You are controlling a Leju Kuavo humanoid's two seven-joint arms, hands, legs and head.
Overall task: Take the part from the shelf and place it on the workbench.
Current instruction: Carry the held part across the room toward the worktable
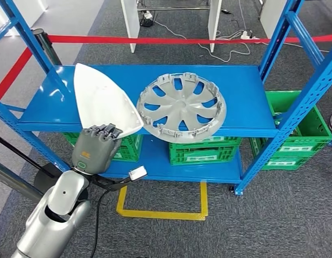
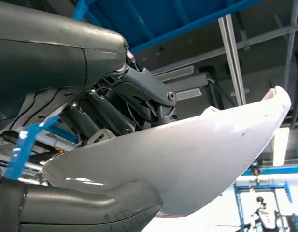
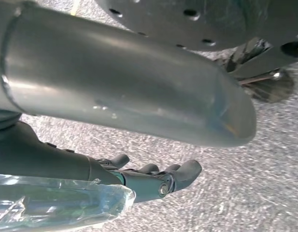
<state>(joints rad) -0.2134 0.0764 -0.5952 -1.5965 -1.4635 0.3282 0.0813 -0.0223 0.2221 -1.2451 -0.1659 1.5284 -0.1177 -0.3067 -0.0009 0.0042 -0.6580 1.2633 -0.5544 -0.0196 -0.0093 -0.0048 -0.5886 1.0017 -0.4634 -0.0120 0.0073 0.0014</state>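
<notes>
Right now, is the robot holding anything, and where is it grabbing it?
Yes. The left hand holds the white part by its wide near edge, fingers on top. The right hand holds nothing.

No text can be read anywhere. The left hand [image 1: 95, 146] carries a small orange mark on its back, too small to make out. The green crates [image 1: 204, 150] under the shelf [image 1: 245, 102] bear pale labels, likewise illegible.
</notes>
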